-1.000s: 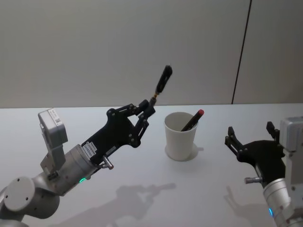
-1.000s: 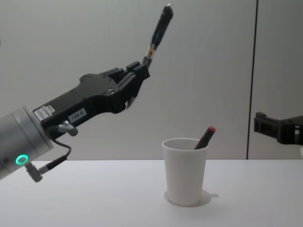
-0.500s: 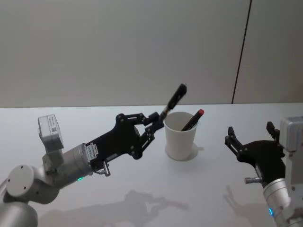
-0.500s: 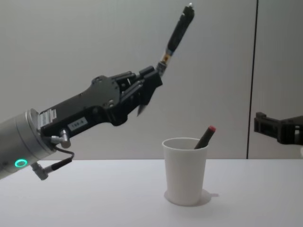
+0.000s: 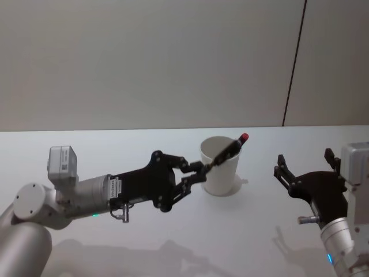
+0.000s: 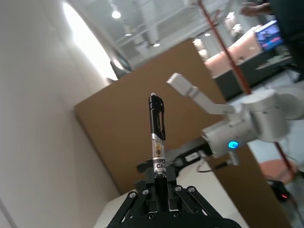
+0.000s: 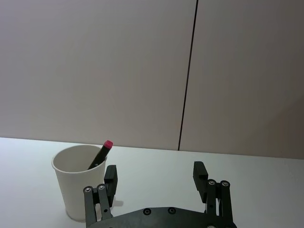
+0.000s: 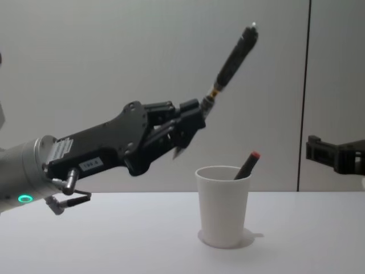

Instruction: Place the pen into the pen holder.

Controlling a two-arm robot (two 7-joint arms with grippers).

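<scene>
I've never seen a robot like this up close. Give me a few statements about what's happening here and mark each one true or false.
1. The left gripper is shut on a black pen. True.
2. The white paper cup is empty. False: a red-tipped pen leans inside it.
3. The black pen is held tilted in the air, higher than the cup's rim, and is not yet inside. True.
4. The right gripper is squeezing the cup. False: it is open and holds nothing, off to the cup's right without touching it.
</scene>
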